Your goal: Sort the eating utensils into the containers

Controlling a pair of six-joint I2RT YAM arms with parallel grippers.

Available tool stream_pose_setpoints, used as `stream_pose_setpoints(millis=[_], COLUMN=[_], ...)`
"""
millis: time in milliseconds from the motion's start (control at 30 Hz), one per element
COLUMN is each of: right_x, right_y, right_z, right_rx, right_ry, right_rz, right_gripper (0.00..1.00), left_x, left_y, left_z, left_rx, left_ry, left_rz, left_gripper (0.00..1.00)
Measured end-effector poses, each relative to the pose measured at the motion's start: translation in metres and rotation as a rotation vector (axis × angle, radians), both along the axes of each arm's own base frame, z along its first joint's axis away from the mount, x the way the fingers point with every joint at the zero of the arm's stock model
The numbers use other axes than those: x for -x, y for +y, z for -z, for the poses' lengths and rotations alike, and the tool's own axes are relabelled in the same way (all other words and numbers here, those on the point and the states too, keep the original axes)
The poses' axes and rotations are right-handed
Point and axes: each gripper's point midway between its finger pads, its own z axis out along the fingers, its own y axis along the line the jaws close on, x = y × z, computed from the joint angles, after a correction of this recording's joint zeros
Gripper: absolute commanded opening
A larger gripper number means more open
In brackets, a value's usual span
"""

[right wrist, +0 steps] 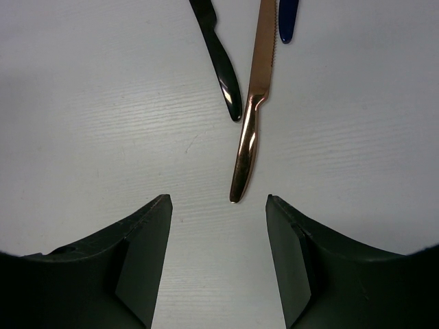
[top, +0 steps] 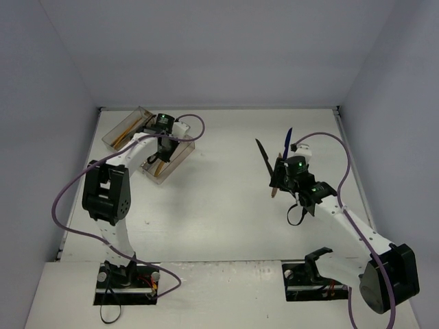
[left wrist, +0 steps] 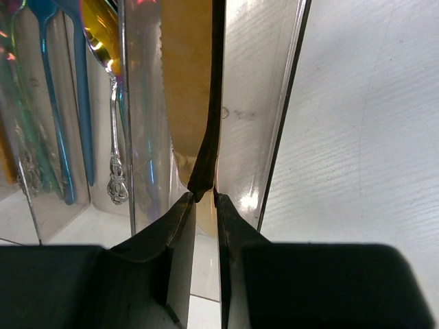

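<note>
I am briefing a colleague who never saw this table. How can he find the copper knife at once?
On the table's right half, three utensils lie before the open right gripper. The copper knife is the middle one, handle toward the gripper. Its neighbours are a black utensil and a blue one; only it is shiny copper with a serrated edge.
</note>
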Motion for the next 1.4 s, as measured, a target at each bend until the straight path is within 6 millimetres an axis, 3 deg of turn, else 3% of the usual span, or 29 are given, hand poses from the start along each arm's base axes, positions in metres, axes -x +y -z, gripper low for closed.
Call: stream_pose_setpoints(millis=[167, 333, 667, 767, 933, 1000, 1067, 1200, 1300, 1400], right_x=[-0.007, -0.019, -0.035, -0.044, -0.059, -0.066, -0.071, -0.079, -0.082, -0.086], right_y=[-0.002, -0.005, -0.011, -0.017, -0.024, -0.026, -0.029, -0.036, -0.039, -0.039], right_z=[0.0, 0.004, 0.021, 0.028, 0.042, 0.05, 0.059, 0.078, 0.09, 0.098], right_rx=[0.018, 0.042, 0.085, 0.105, 0.131, 0.14, 0.148, 0.163, 0.171, 0.171], right_ry=[0.006, 0.029, 0.09, 0.112, 0.155, 0.175, 0.2, 0.248, 0.28, 0.296], right_rz=[0.019, 0.044, 0.081, 0.107, 0.138, 0.149, 0.16, 0.182, 0.192, 0.2], right_gripper=[0.55, 0.55, 0.53, 0.5, 0.47, 0.46, 0.45, 0.44, 0.43, 0.42], left_x=[0.0, 0.005, 0.015, 0.021, 0.038, 0.052, 0.066, 0.092, 0.101, 0.1], left_y=[-0.001, -0.003, -0.013, -0.016, -0.02, -0.02, -0.019, -0.014, -0.013, -0.015], left_z=[-0.014, -0.029, -0.032, -0.058, -0.12, -0.133, -0.135, -0.111, -0.093, -0.091], left_rx=[0.012, 0.025, 0.055, 0.114, 0.245, 0.294, 0.33, 0.356, 0.357, 0.369], left_ry=[-0.032, -0.063, -0.054, -0.101, -0.249, -0.293, -0.318, -0.301, -0.266, -0.265], left_rz=[-0.003, -0.006, -0.031, -0.07, -0.117, -0.126, -0.133, -0.154, -0.162, -0.165], left_gripper=[0.37, 0.43, 0.66, 0.68, 0.69, 0.69, 0.69, 0.69, 0.69, 0.69])
